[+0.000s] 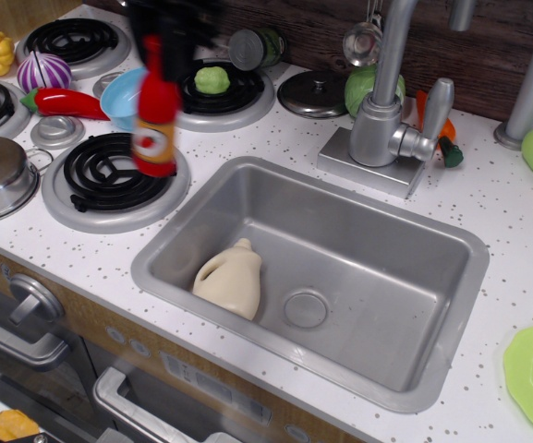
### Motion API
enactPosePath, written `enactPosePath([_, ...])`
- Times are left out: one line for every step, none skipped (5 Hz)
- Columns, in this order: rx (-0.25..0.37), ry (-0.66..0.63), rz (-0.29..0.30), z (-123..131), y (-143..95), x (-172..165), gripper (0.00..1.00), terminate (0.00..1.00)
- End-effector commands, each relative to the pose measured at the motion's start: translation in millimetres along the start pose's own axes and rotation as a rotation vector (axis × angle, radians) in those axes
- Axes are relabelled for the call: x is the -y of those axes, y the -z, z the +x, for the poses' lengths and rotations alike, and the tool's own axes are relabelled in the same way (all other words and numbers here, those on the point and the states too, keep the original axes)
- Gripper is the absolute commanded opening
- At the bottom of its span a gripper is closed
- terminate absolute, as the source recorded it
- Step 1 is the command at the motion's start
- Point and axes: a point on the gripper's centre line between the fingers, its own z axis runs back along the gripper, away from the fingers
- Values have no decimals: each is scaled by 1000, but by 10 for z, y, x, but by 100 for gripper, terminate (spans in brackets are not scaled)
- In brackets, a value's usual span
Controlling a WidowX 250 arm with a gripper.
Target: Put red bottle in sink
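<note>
Above the right edge of the front burner [114, 180], I see the red bottle [155, 115] hanging upright in the air, its base clear of the coil and its orange-yellow label facing me. It is blurred. My gripper [160, 37] sits at its cap, a dark smeared shape at the top of the frame; the fingers appear pinched on the narrow neck, though the blur hides their exact seating. I hold the bottle left of the sink [340, 305], just short of the basin's left rim and not yet over it. Down in the basin a beige jug [231, 280] lies near the left wall, beside the round drain [305, 309]. A blue bowl [123, 97] shows behind the bottle, and a red chili pepper [63, 101] lies on the counter [275, 138] to its left.
</note>
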Motion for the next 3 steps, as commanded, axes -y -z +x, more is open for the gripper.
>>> enactPosePath([88,-32,-92,3,188,531,0,0])
enactPosePath([114,-42,-137,-48,367,803,0,0])
enactPosePath([137,-65,-136,-123,565,943,0,0])
